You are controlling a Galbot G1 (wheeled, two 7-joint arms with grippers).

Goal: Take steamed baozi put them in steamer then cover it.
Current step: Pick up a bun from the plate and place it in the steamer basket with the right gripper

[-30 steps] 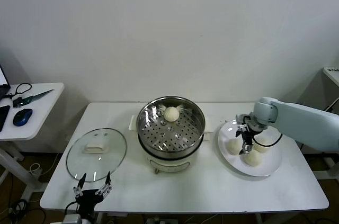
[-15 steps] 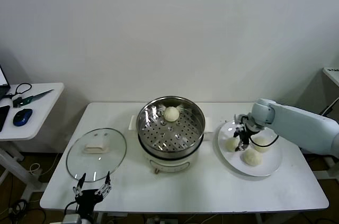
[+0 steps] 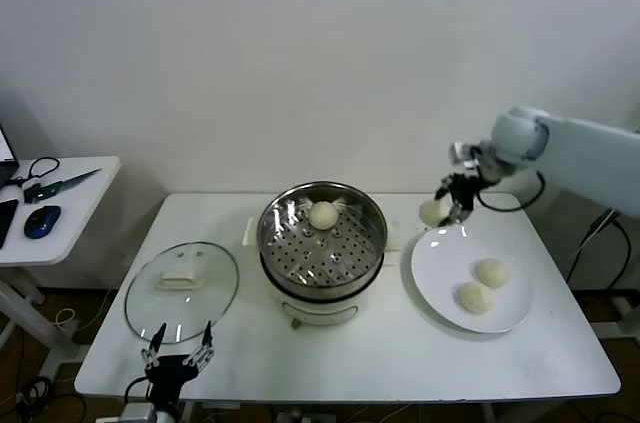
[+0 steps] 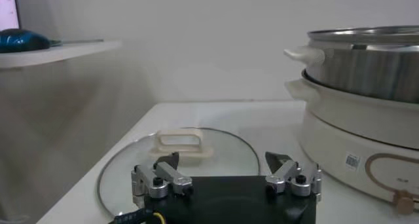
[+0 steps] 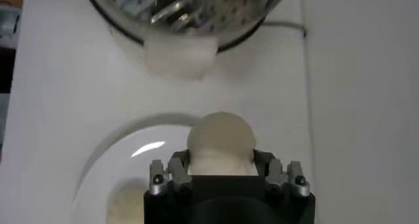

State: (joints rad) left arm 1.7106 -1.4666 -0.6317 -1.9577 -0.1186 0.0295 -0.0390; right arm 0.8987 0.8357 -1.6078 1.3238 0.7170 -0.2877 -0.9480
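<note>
Right pincer (image 3: 441,211) clamped on a round cream-white dough bun (image 3: 431,212), raised above the flat white plate (image 3: 440,273); shiny steel steamer (image 3: 323,240) beside. Left pincer (image 3: 178,358) spread wide, idle.

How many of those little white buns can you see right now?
4: one bun in the steamer, one held in the right gripper above the plate, two on it.

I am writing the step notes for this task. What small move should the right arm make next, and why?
Probably carry the held baozi sideways until it is over the steamer. The right gripper has its jaws shut on it, above the plate edge, not yet above the perforated tray. One bun already lies inside.
</note>
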